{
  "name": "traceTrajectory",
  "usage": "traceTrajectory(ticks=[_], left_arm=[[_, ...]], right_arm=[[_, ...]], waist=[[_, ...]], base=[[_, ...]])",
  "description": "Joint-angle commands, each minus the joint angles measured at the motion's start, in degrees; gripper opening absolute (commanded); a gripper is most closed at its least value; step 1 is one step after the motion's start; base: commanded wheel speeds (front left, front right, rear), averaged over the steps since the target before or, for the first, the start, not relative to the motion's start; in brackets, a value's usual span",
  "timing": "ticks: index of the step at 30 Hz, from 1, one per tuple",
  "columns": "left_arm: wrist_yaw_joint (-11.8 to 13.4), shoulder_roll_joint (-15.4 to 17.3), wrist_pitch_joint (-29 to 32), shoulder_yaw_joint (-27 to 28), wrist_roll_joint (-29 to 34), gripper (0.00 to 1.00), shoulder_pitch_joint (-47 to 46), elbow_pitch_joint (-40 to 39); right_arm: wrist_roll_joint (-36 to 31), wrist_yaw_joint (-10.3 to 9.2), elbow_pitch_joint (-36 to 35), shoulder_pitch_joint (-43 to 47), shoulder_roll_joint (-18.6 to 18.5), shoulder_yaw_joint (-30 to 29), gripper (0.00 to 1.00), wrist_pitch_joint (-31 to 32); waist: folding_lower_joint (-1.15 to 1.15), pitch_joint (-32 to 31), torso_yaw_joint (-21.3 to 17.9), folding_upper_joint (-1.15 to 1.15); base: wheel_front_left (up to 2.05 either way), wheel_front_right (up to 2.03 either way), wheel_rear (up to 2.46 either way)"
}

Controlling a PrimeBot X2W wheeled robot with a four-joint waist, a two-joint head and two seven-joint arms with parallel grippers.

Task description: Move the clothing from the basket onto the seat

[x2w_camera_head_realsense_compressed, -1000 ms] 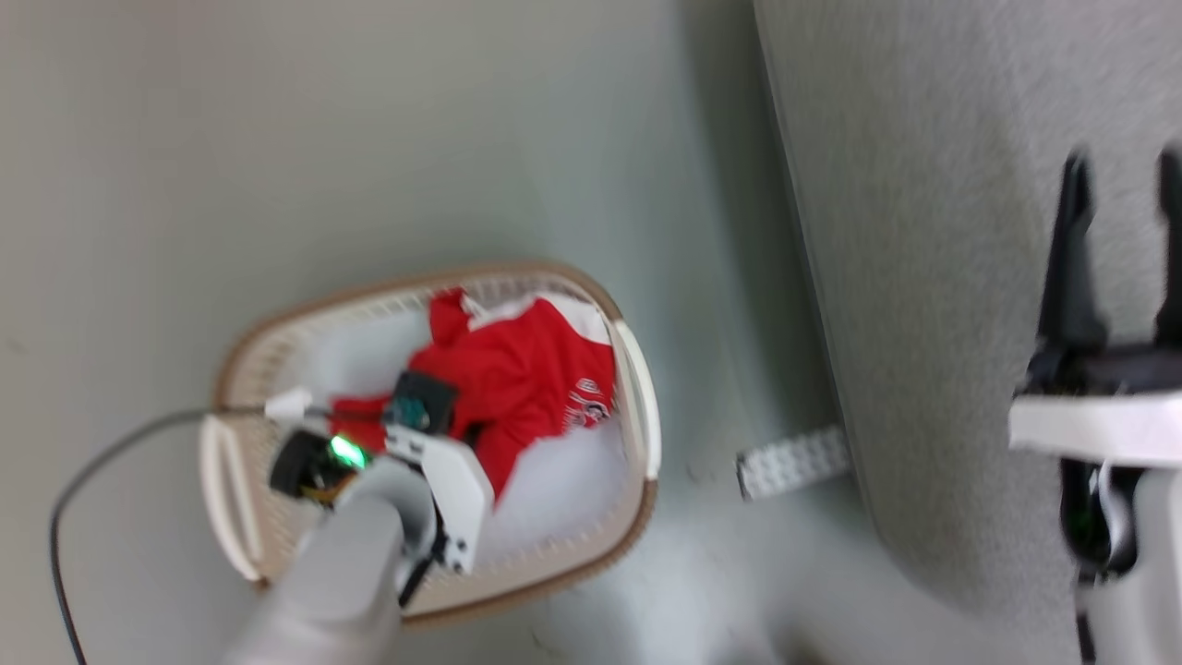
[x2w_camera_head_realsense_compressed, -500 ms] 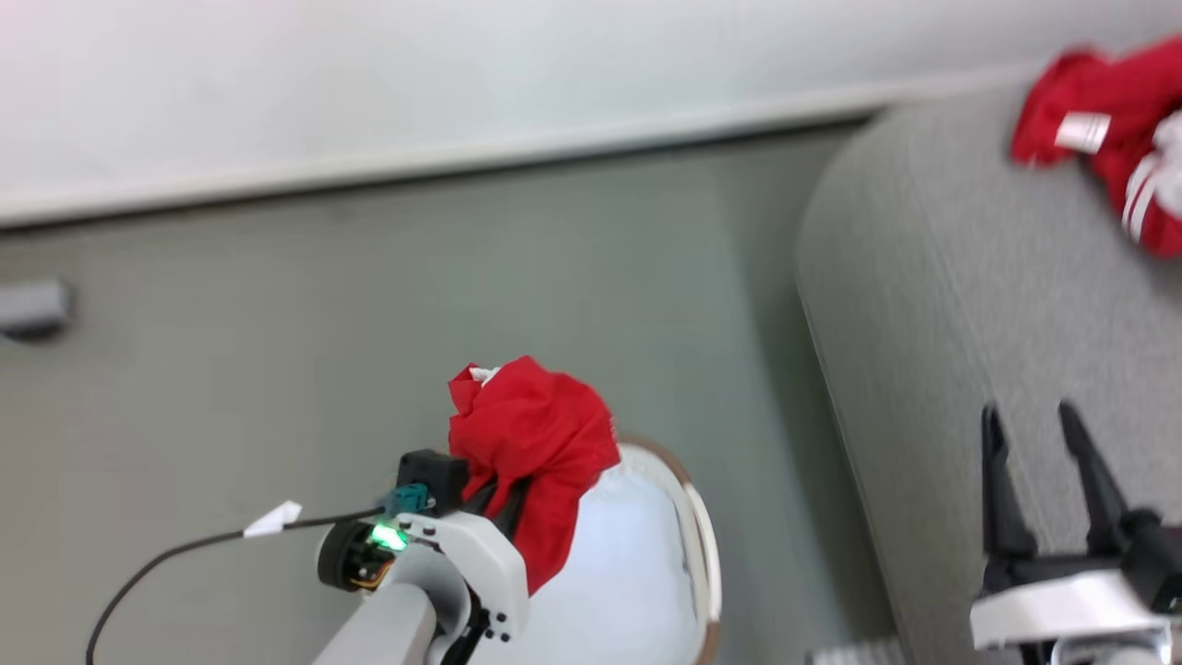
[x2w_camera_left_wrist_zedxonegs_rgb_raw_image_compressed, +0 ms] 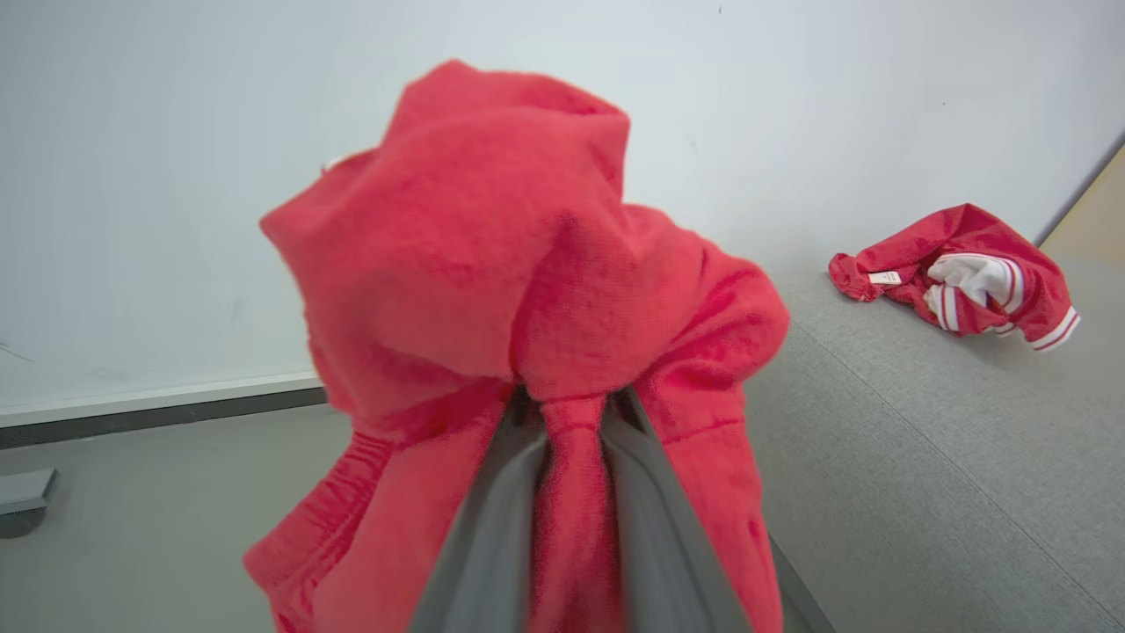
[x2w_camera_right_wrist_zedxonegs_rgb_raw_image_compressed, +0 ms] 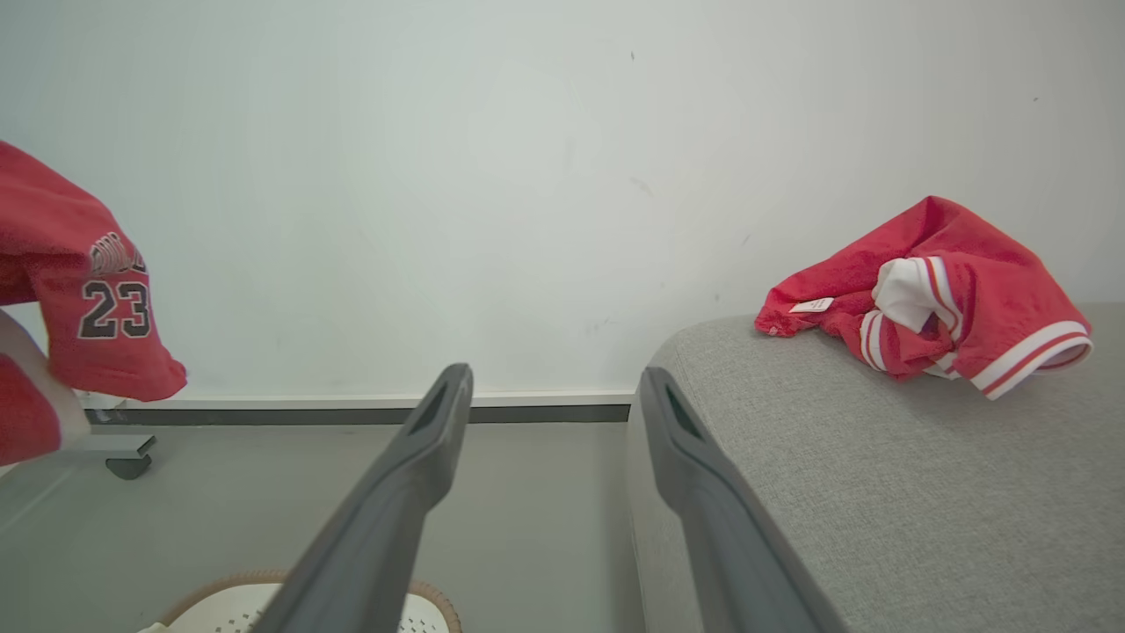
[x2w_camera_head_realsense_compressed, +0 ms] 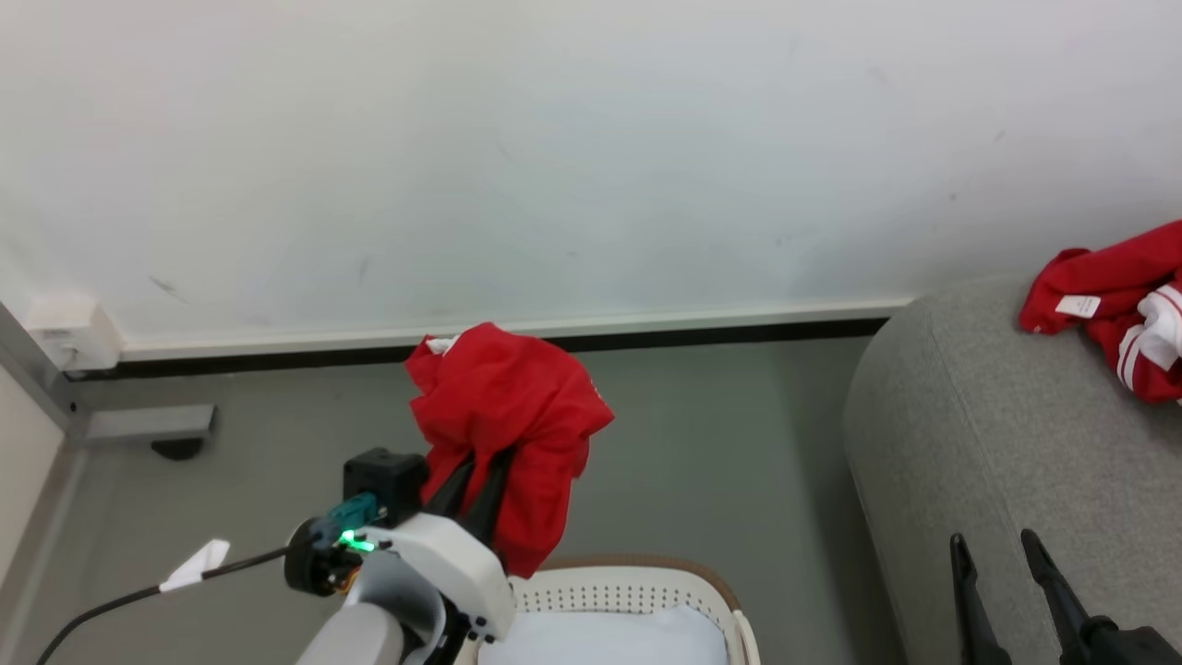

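Nearest, at the bottom edge of the head view, sits the small cream-white perforated plastic basket (x2w_camera_head_realsense_compressed: 628, 591) with its brown rim. The part of its inside that shows is pale, with no red in it (the frame cuts off the rest, so I cannot tell whether more lies there). Just above it, the left gripper (x2w_camera_head_realsense_compressed: 473, 480) has its two dark fingers pinched narrow on a soft bright red sports garment (x2w_camera_head_realsense_compressed: 503, 406). The cloth is bunched over the fingertips and hangs in the air, clear of the basket; the right wrist view shows lettering and a 23 on it. The right gripper (x2w_camera_head_realsense_compressed: 997, 559), seen against the near part of the seat, stands wide with nothing between its fingers.

To the right, well apart from the held garment, is the large light grey woven-fabric upholstered seat (x2w_camera_head_realsense_compressed: 970, 416) with its rounded edge. On its far part lies a second red garment (x2w_camera_head_realsense_compressed: 1108, 286), crumpled, with white stripe trim and a small white label.

So one piece appears delivered and one is lifted out. It is left to carry that piece across over the cushion and let it go.

The floor (x2w_camera_head_realsense_compressed: 720, 443) is smooth grey-green, and a thin black cable (x2w_camera_head_realsense_compressed: 102, 610) trails from the left wrist. Beyond it a white skirting (x2w_camera_head_realsense_compressed: 693, 323) runs along a plain white wall (x2w_camera_head_realsense_compressed: 554, 139) with faint scuffs.
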Motion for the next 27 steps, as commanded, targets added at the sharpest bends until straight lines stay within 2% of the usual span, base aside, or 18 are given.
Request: traceTrajectory(ticks=[1,9,19,23,27], left_arm=[[0.54,0.90,0.68,0.16,-0.23,0.00,1.51,-1.73],[2.74,3.90,4.13,1.13,-1.31,0.00,7.40,-10.27],[4.26,5.42,6.66,1.01,-1.82,0.00,10.46,-16.12],[4.07,5.67,7.28,0.48,-2.06,0.00,10.89,-17.60],[3.82,5.67,8.07,-0.36,-1.89,0.00,10.86,-18.89]], right_arm=[[0.18,-0.15,0.16,1.03,-0.15,0.14,1.00,-0.14],[0.92,-0.15,0.71,3.17,-0.16,3.11,1.00,-0.14],[1.47,-0.15,0.46,4.40,-0.15,5.00,1.00,-0.14],[-0.09,-0.15,-0.06,3.34,-0.15,7.96,1.00,-0.14],[-0.25,-0.15,0.18,0.80,-2.33,13.12,1.00,-0.14]], waist=[[0.02,-1.99,0.91,0.00],[0.02,-5.24,1.03,0.00],[0.02,-5.99,1.35,0.00],[0.02,-5.70,1.18,0.00],[0.02,-5.40,0.93,0.00]], base=[[0.00,0.00,0.00],[0.00,0.00,0.00],[0.00,0.00,0.00],[0.00,0.00,0.00],[0.00,0.00,0.00]])
